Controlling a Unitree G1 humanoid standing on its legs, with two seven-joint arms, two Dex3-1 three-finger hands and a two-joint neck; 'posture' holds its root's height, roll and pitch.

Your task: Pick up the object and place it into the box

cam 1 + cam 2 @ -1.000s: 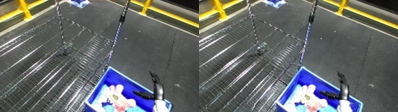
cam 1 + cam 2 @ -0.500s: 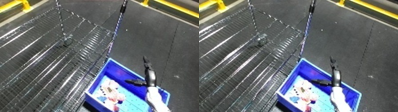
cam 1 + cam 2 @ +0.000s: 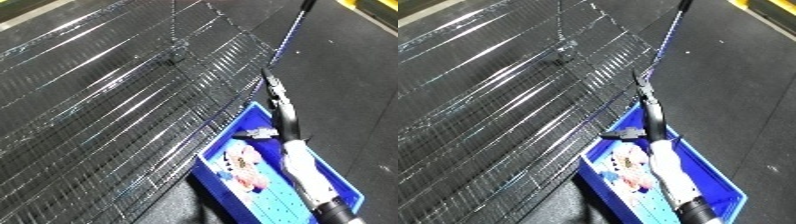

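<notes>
Blue bin (image 3: 341,182) (no readable label) sits under the right hand (image 3: 651,107), fingers straight, holding nothing.

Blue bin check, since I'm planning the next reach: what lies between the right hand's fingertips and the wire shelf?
In the right eye view, nothing: the right hand stretches past the blue bin rim, fingertips right at the wire shelf edge.

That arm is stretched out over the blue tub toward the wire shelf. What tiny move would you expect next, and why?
Probably a further short reach forward. The right hand has straight fingers holding nothing, pointing past the blue bin's far rim at the wire shelf. The bin already holds pale items, so another pick seems likely, though I cannot make out a target on the shelf.
</notes>
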